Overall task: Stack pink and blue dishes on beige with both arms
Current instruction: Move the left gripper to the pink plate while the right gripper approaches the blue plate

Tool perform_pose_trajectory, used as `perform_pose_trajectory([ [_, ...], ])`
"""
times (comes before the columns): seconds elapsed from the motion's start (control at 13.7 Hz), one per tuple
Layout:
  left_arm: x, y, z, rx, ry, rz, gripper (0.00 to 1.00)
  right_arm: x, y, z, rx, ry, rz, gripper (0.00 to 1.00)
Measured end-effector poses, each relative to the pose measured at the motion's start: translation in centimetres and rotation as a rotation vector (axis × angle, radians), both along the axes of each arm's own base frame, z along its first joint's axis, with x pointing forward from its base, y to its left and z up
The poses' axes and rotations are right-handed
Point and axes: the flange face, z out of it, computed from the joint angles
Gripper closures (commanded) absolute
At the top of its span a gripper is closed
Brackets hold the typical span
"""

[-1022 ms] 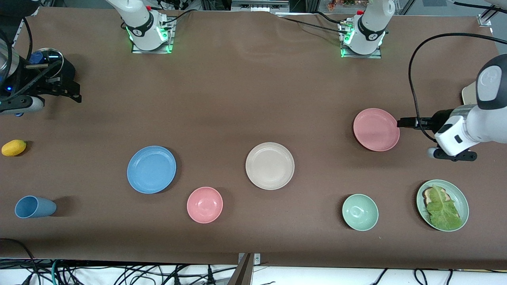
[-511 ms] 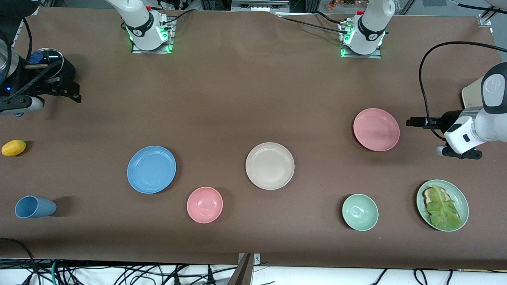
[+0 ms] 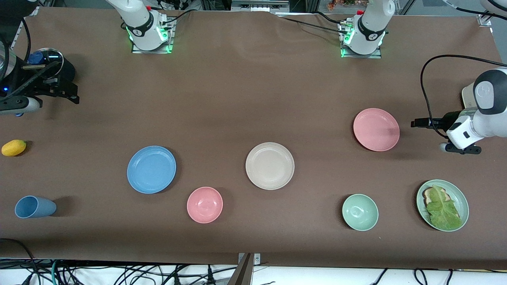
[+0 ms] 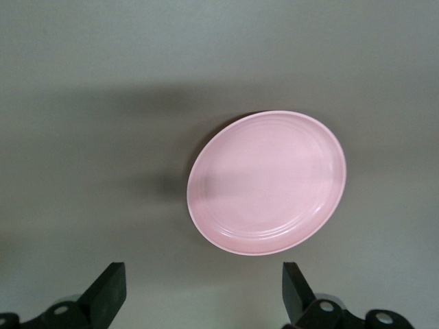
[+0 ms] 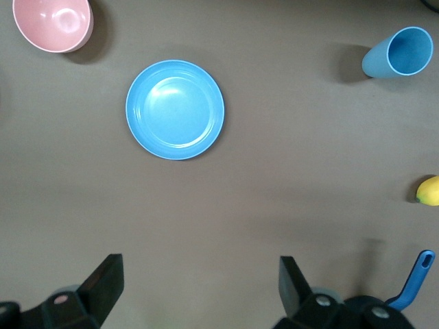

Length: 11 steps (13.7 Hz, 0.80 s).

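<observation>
The beige plate (image 3: 269, 166) lies at the table's middle. The blue plate (image 3: 151, 169) (image 5: 175, 110) lies beside it toward the right arm's end. The pink plate (image 3: 376, 129) (image 4: 267, 181) sits toward the left arm's end, farther from the front camera. My left gripper (image 3: 416, 123) (image 4: 204, 295) hangs open and empty over bare table just off the pink plate's rim, on the side toward the left arm's end. My right gripper (image 3: 73, 95) (image 5: 199, 288) hangs open and empty over the right arm's end of the table, well away from the blue plate.
A pink bowl (image 3: 204, 204) (image 5: 51, 24) and a mint bowl (image 3: 360, 212) stand nearer the front camera. A green plate (image 3: 420, 200) with lettuce and bread is by the left arm's end. A blue cup (image 3: 33, 207) (image 5: 401, 53) and a lemon (image 3: 14, 147) (image 5: 429, 190) lie at the right arm's end.
My left gripper has drawn back from the pink plate's rim toward the left arm's end of the table. The plates have not moved. The right arm has barely shifted.
</observation>
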Motion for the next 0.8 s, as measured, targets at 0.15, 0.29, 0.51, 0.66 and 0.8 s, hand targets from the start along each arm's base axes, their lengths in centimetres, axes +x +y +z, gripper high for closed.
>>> perform_pose_trajectory([
  [0.15, -0.6, 0.3, -1.0, 0.001, 0.009, 0.009, 0.0, 1.0, 0.1, -2.0, -0.001, 0.025, 0.0, 0.0],
  [0.29, -1.3, 0.9, -2.3, 0.007, 0.01, 0.023, 0.0, 2.1, 0.1, -4.1, -0.003, 0.044, 0.001, 0.0],
  [0.51, -2.7, 1.0, -5.2, 0.001, 0.002, 0.052, 0.0, 3.8, 0.4, -6.8, -0.002, 0.044, 0.004, 0.0],
  [0.66, -3.5, 0.8, -6.9, -0.004, -0.006, 0.069, 0.0, 5.1, 0.7, -9.2, -0.002, 0.042, 0.01, 0.0],
  [0.8, -4.1, 0.7, -8.3, -0.003, -0.017, 0.083, 0.0, 6.1, 0.9, -11.1, -0.001, 0.043, 0.013, 0.0],
])
